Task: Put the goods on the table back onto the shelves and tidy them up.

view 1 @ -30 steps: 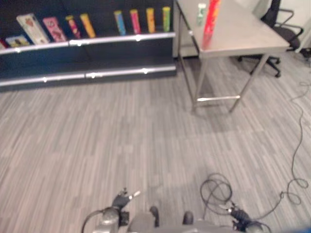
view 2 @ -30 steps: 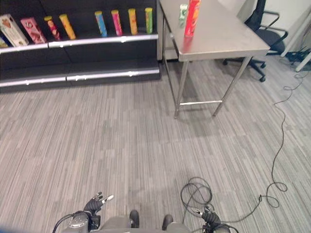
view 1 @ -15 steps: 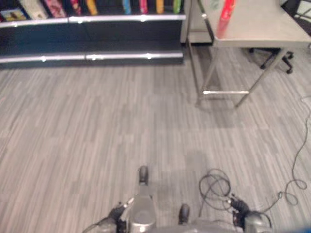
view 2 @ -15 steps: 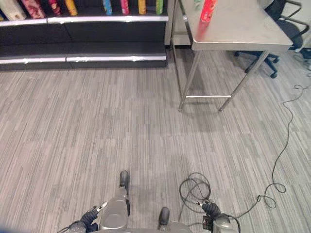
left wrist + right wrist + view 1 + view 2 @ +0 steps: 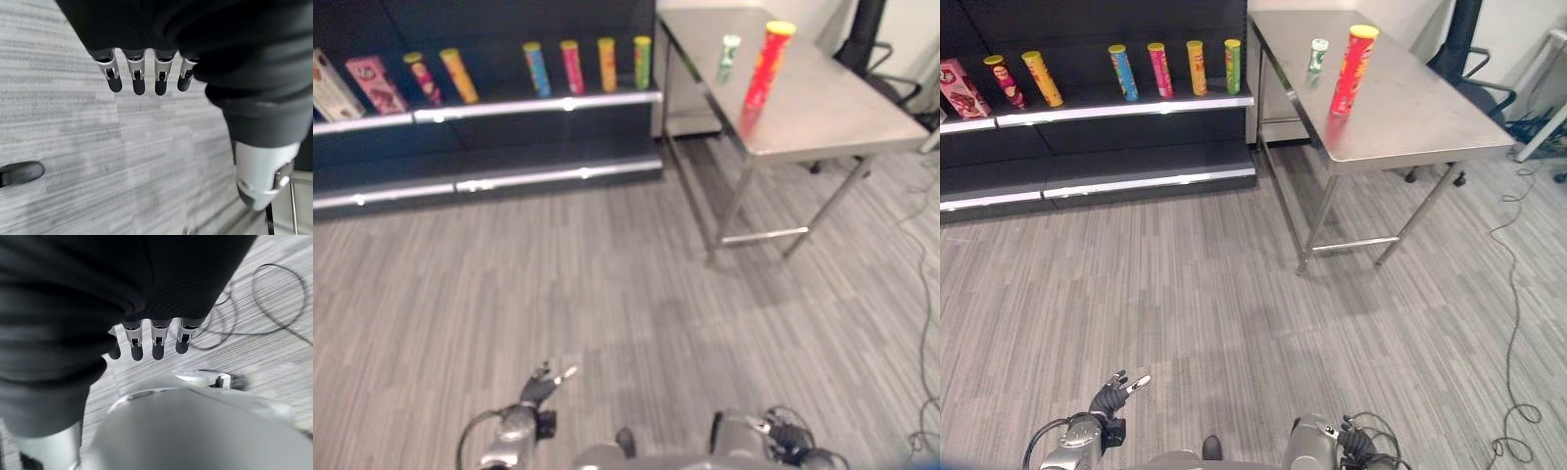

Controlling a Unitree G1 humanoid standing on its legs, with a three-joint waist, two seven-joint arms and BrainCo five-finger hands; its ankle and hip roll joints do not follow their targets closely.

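A: What's the biggest thing ahead?

B: The dark shelves (image 5: pixel 1097 137), running along the far side from about 10 to 12 o'clock. On the upper shelf stand a pink box (image 5: pixel 960 88), a dark red can (image 5: pixel 1001 78), a yellow can (image 5: pixel 1042 78), then a blue can (image 5: pixel 1122 71), a pink can (image 5: pixel 1160 70), an orange can (image 5: pixel 1196 68) and a green can (image 5: pixel 1232 66), all upright and apart from one another.

A: And the table?

B: The steel table (image 5: pixel 1410 117) sits at about 1 o'clock, just beside the end of the shelves. A tall red can (image 5: pixel 1352 70) with a yellow lid stands upright on it, and a small pale green can (image 5: pixel 1317 55) stands near it, farther back.

A: The hands?

B: The left hand (image 5: pixel 1114 394) hangs low at 7 o'clock over the floor, fingers (image 5: pixel 138 78) straight and relaxed, holding nothing. The right hand (image 5: pixel 146 340) hangs at 5 o'clock, its fingers likewise loose and empty.
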